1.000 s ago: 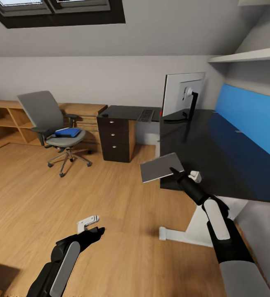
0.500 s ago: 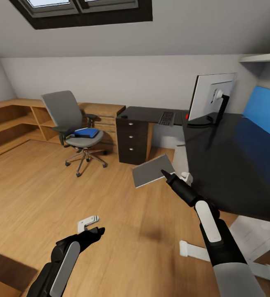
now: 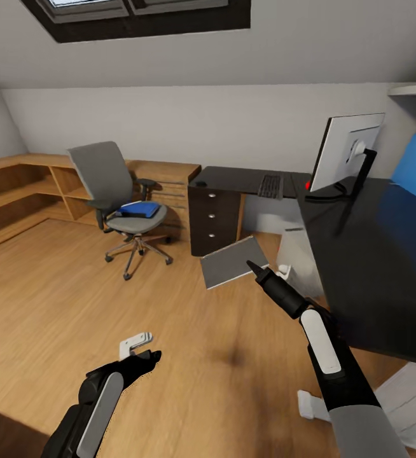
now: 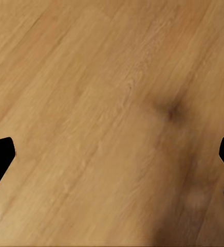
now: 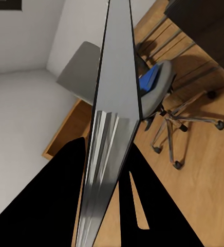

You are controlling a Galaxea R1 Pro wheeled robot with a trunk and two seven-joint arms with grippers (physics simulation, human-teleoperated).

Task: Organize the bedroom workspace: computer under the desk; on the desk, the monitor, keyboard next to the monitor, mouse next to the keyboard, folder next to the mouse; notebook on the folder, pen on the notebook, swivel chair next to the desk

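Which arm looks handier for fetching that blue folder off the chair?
Probably the left. Its gripper is open and empty, on the chair's side. The right gripper already clamps a grey notebook. The folder is far from both.

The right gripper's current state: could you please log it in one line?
right gripper: shut on notebook | left gripper: open, empty | folder: on swivel chair

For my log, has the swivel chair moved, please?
No. The swivel chair keeps its gap from the drawer unit; only the camera turned.
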